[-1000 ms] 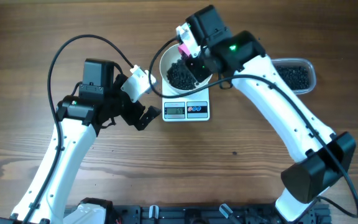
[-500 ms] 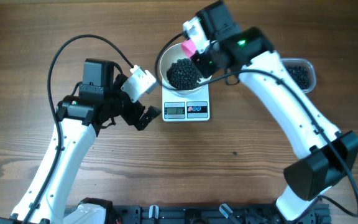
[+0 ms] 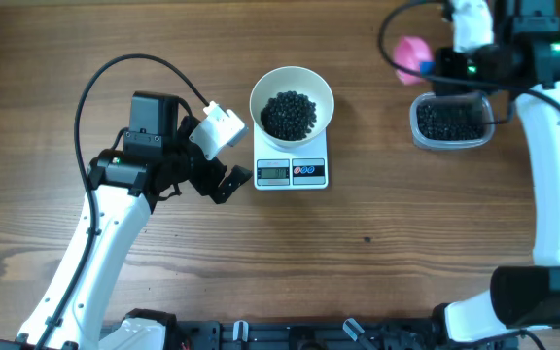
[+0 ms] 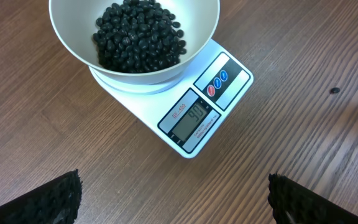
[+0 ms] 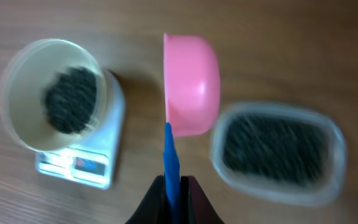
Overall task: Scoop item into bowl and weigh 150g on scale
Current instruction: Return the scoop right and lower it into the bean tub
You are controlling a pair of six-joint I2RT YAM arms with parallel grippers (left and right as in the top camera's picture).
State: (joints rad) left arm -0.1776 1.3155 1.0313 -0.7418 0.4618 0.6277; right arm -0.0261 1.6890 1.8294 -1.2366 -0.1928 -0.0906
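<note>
At left, the left gripper (image 3: 229, 152) has its jaws wide and empty, near the scale (image 3: 292, 172). The bowl (image 3: 264, 89) of beans (image 3: 289, 114) sits on the scale. The right gripper (image 5: 173, 186) is clamped on the blue handle of the scoop (image 5: 191, 84), beside the tub (image 3: 418, 124).

white bowl (image 3: 292, 78), black beans (image 3: 288, 115), white scale (image 3: 291, 163), pink scoop (image 5: 192, 84), blue handle (image 5: 171, 155), woodgrain table (image 3: 358, 262)

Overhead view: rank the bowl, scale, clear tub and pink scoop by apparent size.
1. bowl
2. clear tub, nearly as wide
3. scale, unsure: the bowl covers much of it
4. pink scoop, clearly smallest
</note>
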